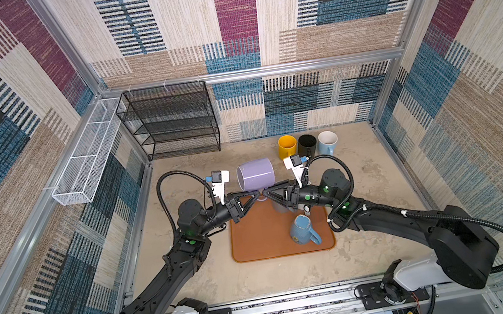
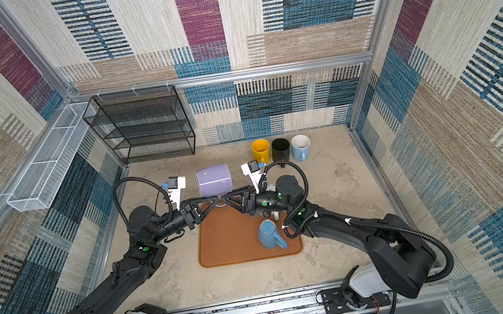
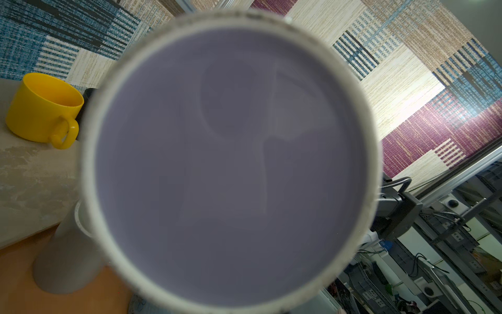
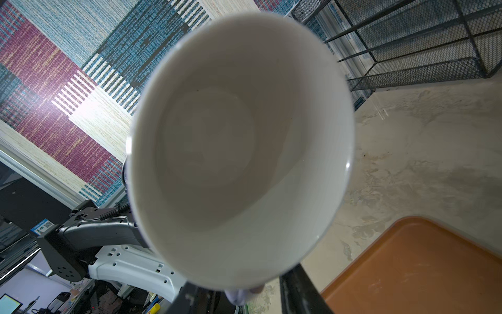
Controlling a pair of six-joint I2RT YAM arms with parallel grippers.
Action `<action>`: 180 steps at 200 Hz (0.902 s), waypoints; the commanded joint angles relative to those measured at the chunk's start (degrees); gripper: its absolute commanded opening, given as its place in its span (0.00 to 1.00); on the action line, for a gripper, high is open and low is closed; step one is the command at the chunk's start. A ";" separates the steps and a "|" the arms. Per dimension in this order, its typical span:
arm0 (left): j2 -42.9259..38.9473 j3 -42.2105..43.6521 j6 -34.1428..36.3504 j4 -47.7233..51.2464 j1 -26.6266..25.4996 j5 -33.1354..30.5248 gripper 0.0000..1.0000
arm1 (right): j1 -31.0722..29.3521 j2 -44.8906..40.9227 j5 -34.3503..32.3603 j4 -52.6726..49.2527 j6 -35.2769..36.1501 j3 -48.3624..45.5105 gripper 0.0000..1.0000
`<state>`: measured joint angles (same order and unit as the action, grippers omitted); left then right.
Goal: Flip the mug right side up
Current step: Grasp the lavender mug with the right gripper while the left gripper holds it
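We see the purple mug (image 1: 256,174) aloft on its side near the far edge of the orange mat (image 1: 255,244), the left fingers (image 1: 249,195) pinched narrow, apparently on its handle (image 1: 261,197). Whether the right fingers (image 1: 276,191) grip, we cannot tell. Glazed ceramic: we judge it stiff, heavy, slippery and breakable, best held by the handle.

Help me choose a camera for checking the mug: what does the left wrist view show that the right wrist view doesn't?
Only the left wrist view: the closed base of the lavender mug, the yellow mug and a grey mug on the orange mat. Only the right wrist view: the lavender mug's white inside and the black mesh rack. Both: that mug filling the frame, the mat and the table.
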<state>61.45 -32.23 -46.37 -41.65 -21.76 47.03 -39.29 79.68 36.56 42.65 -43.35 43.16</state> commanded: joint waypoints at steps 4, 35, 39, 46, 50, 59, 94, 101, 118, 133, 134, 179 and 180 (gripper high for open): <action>-0.08 0.15 -0.85 -7.55 0.05 1.75 0.00 | -0.60 -0.01 1.71 5.22 -1.44 0.91 0.35; 0.00 0.51 -0.96 -7.97 0.13 1.81 0.00 | -1.04 -0.13 2.56 6.21 -2.23 1.55 0.29; -0.02 0.50 -0.92 -8.07 0.05 1.83 0.00 | -1.13 -0.15 2.56 6.29 -2.26 1.60 0.28; -0.02 0.57 -1.03 -8.14 0.05 1.98 0.00 | -1.14 -0.30 2.55 6.30 -2.26 1.71 0.27; -0.03 0.59 -1.00 -8.26 0.11 2.05 0.00 | -1.22 -0.31 2.56 6.36 -2.32 1.75 0.27; -0.08 0.59 -1.05 -8.21 0.13 2.09 0.00 | -1.19 -0.48 2.56 6.47 -2.39 1.73 0.25; -0.09 1.09 -0.65 -8.24 0.06 2.29 0.00 | -1.32 -1.32 2.64 6.92 -2.95 1.80 0.19; -0.10 1.19 -0.57 -8.18 0.13 2.38 0.00 | -1.32 -1.49 2.68 7.03 -2.96 1.76 0.18; -0.02 1.29 -0.53 -8.27 0.13 2.57 0.00 | -1.32 -2.02 2.64 7.08 -3.06 1.78 0.12; -0.01 1.29 -0.50 -8.11 0.07 2.72 0.00 | -1.32 -2.17 2.65 7.05 -3.07 1.86 0.07; 0.03 1.24 -0.49 -8.10 0.06 2.72 0.00 | -1.27 -2.27 2.62 7.04 -3.10 1.85 0.06; -0.32 1.09 -0.26 -6.84 0.07 3.56 0.00 | -1.32 -2.62 1.38 5.82 -3.30 1.96 0.00; -0.34 1.10 -0.28 -6.81 0.11 3.58 0.00 | -1.32 -2.61 1.31 5.75 -3.31 1.94 0.00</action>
<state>61.41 -31.18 -47.99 -49.17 -21.76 49.78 -40.49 77.87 37.87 42.46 -45.17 44.10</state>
